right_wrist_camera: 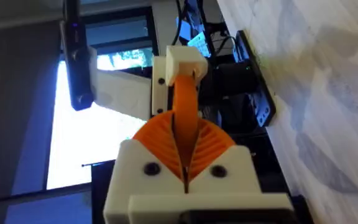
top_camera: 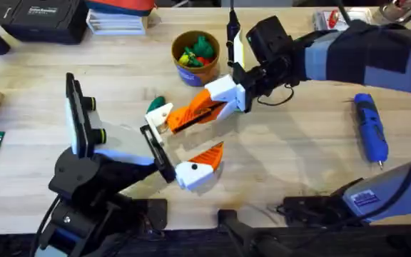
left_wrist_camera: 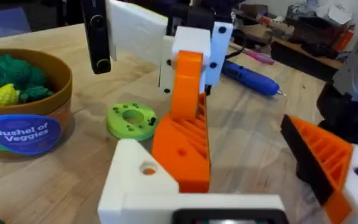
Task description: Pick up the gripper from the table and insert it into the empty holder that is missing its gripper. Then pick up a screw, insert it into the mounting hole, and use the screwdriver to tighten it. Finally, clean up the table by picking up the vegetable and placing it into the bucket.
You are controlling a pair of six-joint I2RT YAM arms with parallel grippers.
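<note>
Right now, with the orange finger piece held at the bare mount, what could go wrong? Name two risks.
1. The right hand grips the finger piece by its ribbed wedge. If it meets the bare mount at a slant, it may slip or jam.
2. The dark green vegetable lies close beside that mount, so a sideways nudge could knock it away.

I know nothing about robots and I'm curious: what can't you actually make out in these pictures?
- dark green toy vegetable: overhead, mostly hidden behind the white plastic holder.
- tan-rimmed bucket: left wrist view, cut off by the edge.
- Whether the orange ribbed gripper piece is seated in the holder: the joint is covered.
</note>
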